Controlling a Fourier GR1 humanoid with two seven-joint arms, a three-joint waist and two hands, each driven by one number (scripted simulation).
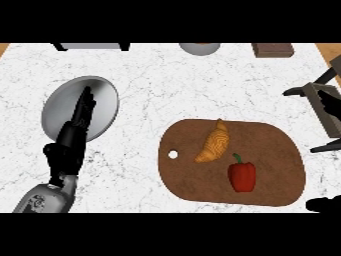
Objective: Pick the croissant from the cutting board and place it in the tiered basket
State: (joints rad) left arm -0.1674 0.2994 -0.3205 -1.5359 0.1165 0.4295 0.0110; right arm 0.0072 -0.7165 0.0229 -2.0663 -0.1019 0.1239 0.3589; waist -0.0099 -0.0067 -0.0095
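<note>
The left robot hand (83, 112) stretches flat and open, fingers straight, over a grey plate (103, 87). The right robot hand (340, 111) shows dark beside the tiered basket (335, 95); its fingers' state is unclear. The croissant (213, 142) lies on the cutting board (276, 145).

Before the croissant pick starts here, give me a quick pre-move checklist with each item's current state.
1. Croissant lies on the cutting board: ok.
2. Croissant unobstructed from above: ok.
3. Red bell pepper apart from the croissant: ok.
4. Left hand open, over the grey plate, holding nothing: ok.
5. Right hand at the right edge, finger state: cannot tell.
6. Tiered basket only partly in view, tiers free: cannot tell.
</note>
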